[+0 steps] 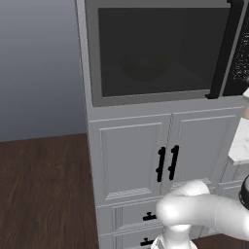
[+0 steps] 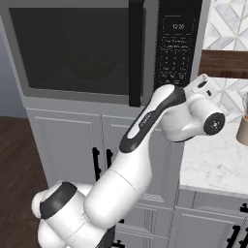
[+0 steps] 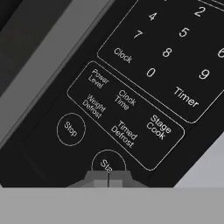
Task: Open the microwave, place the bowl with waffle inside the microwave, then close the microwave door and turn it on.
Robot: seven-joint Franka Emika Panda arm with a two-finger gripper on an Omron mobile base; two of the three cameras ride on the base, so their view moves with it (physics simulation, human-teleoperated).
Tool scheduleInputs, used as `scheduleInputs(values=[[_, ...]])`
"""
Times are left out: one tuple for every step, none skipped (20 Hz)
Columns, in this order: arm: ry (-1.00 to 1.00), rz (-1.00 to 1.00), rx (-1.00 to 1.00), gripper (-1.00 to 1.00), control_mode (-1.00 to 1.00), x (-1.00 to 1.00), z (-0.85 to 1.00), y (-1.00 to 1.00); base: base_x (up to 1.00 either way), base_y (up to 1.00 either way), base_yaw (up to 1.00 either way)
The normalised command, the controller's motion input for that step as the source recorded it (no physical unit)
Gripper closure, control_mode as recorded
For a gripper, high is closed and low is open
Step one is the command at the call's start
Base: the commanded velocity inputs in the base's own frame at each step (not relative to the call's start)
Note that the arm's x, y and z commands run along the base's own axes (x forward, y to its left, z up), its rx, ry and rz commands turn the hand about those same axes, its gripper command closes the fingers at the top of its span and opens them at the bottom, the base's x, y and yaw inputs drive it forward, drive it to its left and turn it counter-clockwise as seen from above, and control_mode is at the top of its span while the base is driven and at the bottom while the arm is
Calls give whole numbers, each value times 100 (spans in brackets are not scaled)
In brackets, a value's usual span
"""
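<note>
Microwave door (image 1: 160, 48) shut; bowl (image 1: 143, 68) sits dimly visible inside behind the tinted window. Gripper (image 3: 108, 177) clenched, holding nothing, fingertips pressed together to form one blunt poker, against the Start button (image 3: 107, 162) on the control panel (image 2: 175, 43). Likely the final step.

A: What carries the microwave (image 1: 160, 48)?
B: A tall grey cabinet (image 1: 131, 160) with black handles; the microwave sits in its upper part, door shut, in the upper half of both base views.
A: And beside it?
B: A white marble countertop (image 2: 213, 164) at the right of the right base view, with a tan container (image 2: 242, 130) standing at the frame's right edge.
</note>
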Motion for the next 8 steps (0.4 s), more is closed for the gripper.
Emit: scheduleInputs(values=[[0,0,-1,100,-100,21,-25,-15,0,0,0],[-2,-1,-3,100,-100,-16,-14,-9,0,0,0],[-7,-4,-1,100,-100,-61,-7,-15,0,0,0],[-17,-6,0,100,-100,-100,0,-6,0,0,0],[-16,-8,0,100,-100,-100,0,0,0,0,0],[-10,-8,0,100,-100,-100,15,0,0,0,0],[-4,-6,0,100,-100,-100,29,0,0,0,0],[-2,-7,0,100,-100,-100,23,0,0,0,0]])
